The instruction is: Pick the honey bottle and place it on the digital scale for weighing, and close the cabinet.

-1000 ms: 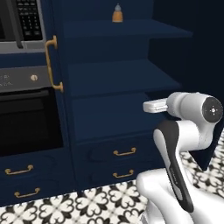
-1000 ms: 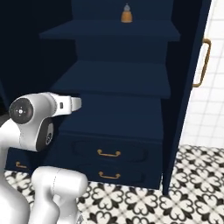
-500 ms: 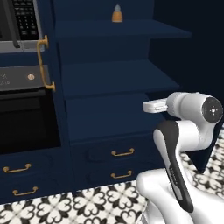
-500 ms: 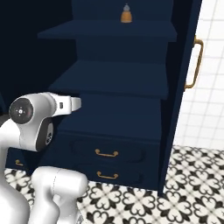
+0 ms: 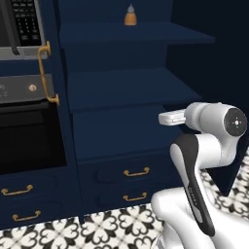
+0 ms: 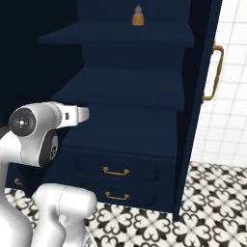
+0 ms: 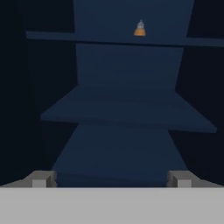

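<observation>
Item: cabinet [image 5: 121, 131], navy, both doors standing open, directly ahead of my gripper [image 7: 111, 179] and well apart from it. Interior: three shelves stepping up and back from my fingertips [image 7: 43, 179]; the two lower ones are bare where I can see them. The top shelf, high above my line of reach and slightly to the right, carries one orange bottle [image 7: 140, 28] with a grey pointed cap, upright. That is the honey bottle. Below the shelves, under my hand: two drawers [image 5: 136, 172] with brass pulls, shut. Left door [image 5: 53, 121], to my left, is swung back beside the black oven [image 5: 29, 141] and the microwave [image 5: 19, 24], its brass handle [image 5: 44, 73] facing out. Right door [image 6: 202, 96], to my right, is edge-on against the white tiled wall [image 6: 231, 96], with its handle [image 6: 214, 72] clear. Floor [image 5: 112, 228]: patterned black-and-white tile beneath me. Gripper condition: jaws spread as wide as they go, nothing between them, touching nothing. Step in hand, as I judge it: the approach, with no pick begun and the doors unclosed. Next move calls for lining up level with the honey bottle's shelf before going in.
</observation>
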Tool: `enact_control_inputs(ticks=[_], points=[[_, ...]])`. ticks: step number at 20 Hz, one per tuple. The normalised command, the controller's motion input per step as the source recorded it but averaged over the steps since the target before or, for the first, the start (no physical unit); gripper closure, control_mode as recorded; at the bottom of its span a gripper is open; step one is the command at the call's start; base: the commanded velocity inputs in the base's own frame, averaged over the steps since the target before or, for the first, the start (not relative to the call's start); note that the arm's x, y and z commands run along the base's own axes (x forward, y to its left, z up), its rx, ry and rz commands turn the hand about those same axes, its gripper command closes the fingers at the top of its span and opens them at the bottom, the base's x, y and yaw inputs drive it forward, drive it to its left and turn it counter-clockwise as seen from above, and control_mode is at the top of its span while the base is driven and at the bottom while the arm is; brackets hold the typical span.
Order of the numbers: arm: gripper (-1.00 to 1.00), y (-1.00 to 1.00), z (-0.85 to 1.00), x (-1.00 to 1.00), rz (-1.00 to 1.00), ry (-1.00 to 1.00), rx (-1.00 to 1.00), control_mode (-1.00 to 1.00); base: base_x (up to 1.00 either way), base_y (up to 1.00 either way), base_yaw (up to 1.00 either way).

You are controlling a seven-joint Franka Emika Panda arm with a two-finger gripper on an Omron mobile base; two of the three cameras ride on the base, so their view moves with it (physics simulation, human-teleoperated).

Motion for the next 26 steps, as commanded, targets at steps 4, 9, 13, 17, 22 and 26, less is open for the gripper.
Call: enact_control_inputs(ticks=[4,9,13,17,22,26], points=[[-1.00,0.00,0.00,0.00,0.00,0.00,0.00,1.00,0.31,0.00,0.00],[-1.00,0.00,0.00,0.00,0.00,0.00,0.00,1.00,0.13,0.00,0.00],[-1.00,-0.24,0.00,-0.21,0.00,-0.03,0.00,-1.00,0.00,0.00,0.00],[-1.00,-0.45,0.00,-0.95,-0.07,-0.19,0.00,-1.00,0.00,0.00,0.00],[-1.00,-0.22,0.00,-1.00,-0.14,-0.26,0.01,-1.00,0.00,0.00,0.00],[-1.00,-0.32,-0.04,-1.00,-0.25,-0.20,0.03,-1.00,0.00,0.00,0.00]])
